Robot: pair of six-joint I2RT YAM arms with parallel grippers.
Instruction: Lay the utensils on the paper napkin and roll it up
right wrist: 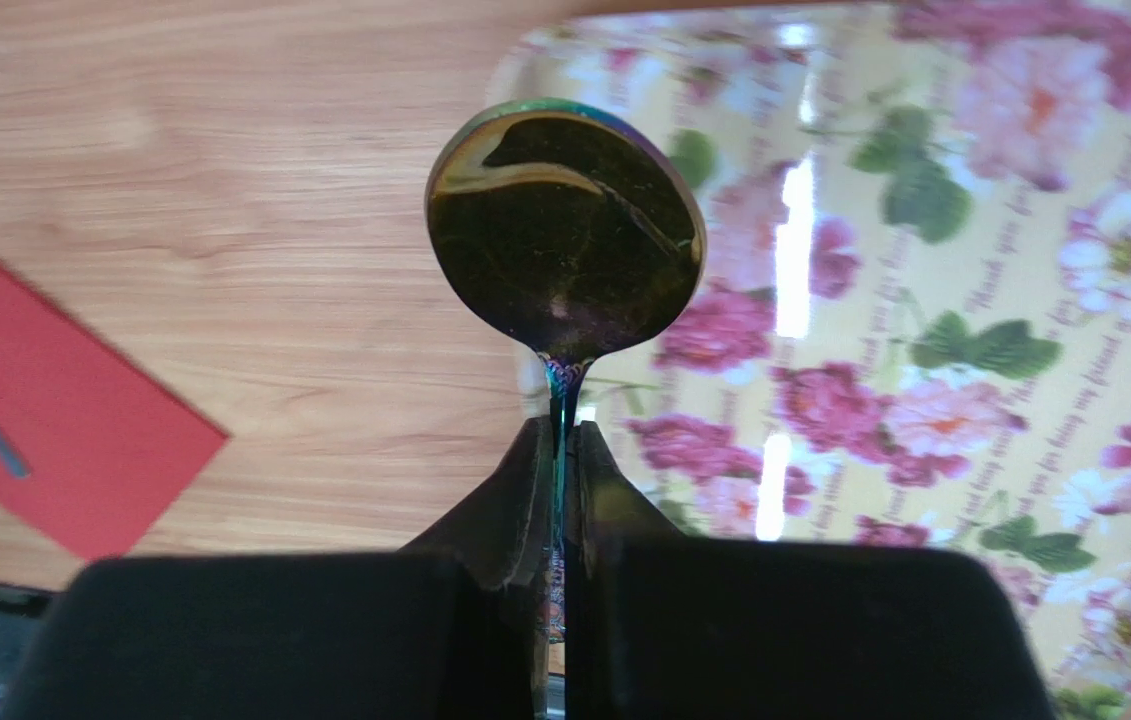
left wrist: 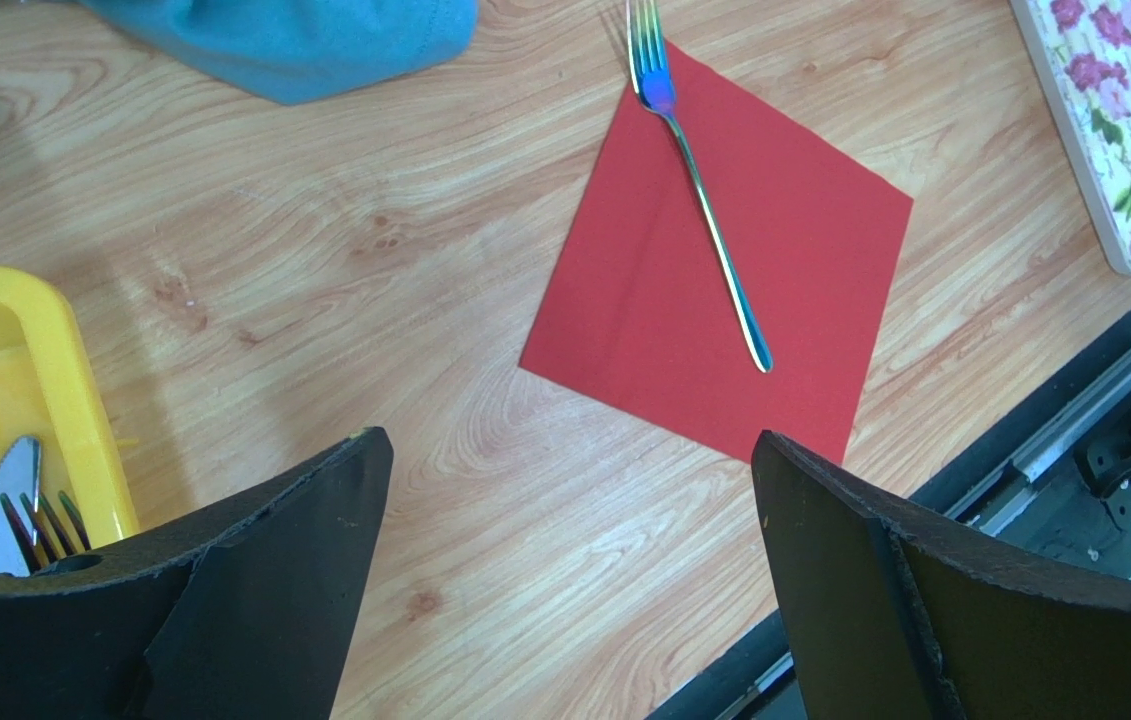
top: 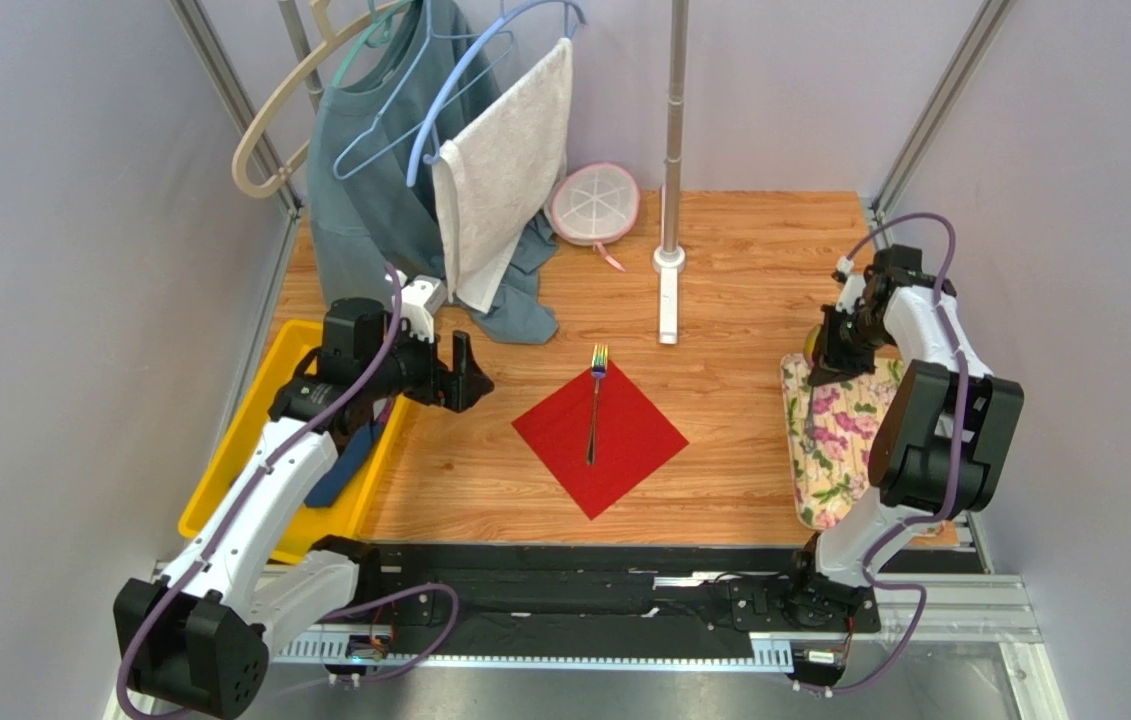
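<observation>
The red paper napkin (top: 600,437) lies as a diamond mid-table, with a slim shiny fork (top: 595,398) resting along it, tines past the far corner. The left wrist view also shows the napkin (left wrist: 721,285) and the fork (left wrist: 699,188). My right gripper (right wrist: 565,425) is shut on the thin handle of a round-headed spoon (right wrist: 567,225), held above the floral tray (right wrist: 977,300). From above, the right gripper (top: 831,348) sits at that tray's far edge. My left gripper (left wrist: 568,450) hangs open over bare wood, left of the napkin; from above the left gripper (top: 463,372) holds nothing.
A yellow bin (top: 265,435) at the left holds more cutlery (left wrist: 15,518). Teal clothing (top: 376,180) and a white towel (top: 504,165) hang on hangers at the back. A pink-rimmed bowl (top: 594,203) and an upright pole (top: 670,150) stand behind the napkin.
</observation>
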